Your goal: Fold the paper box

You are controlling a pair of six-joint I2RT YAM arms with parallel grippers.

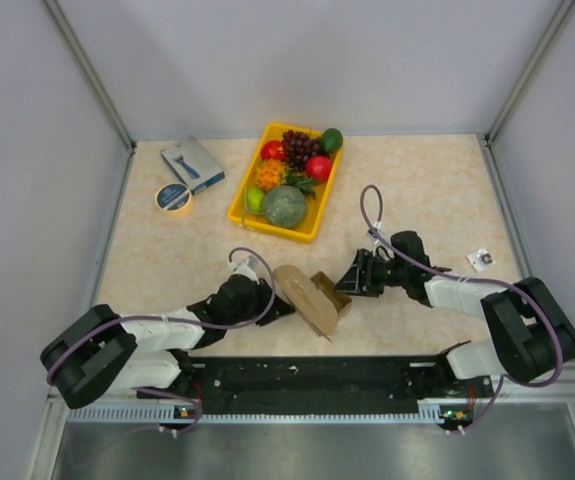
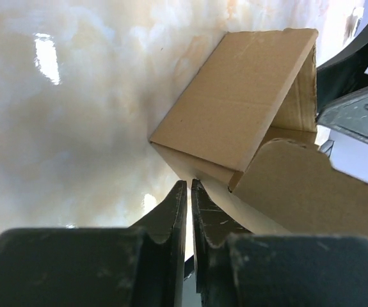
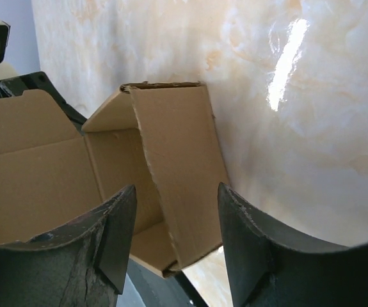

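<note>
The right gripper (image 3: pixel 177 192) holds its two dark, scuffed fingers (image 3: pixel 107 246) well apart. Between them rises a tilted, narrow wall of the partly folded brown corrugated-cardboard paper box (image 3: pixel 180 147), with no visible contact with either finger. A broad flap of the box spreads past the finger at the view's left. Past the other finger lies the glossy cream marbled tabletop (image 3: pixel 299 141).

The paper box (image 1: pixel 312 300) separates left pincer (image 1: pixel 283 300) and right pincer (image 1: pixel 351 284); far tabletop (image 1: pixel 427 190) occupied.
</note>
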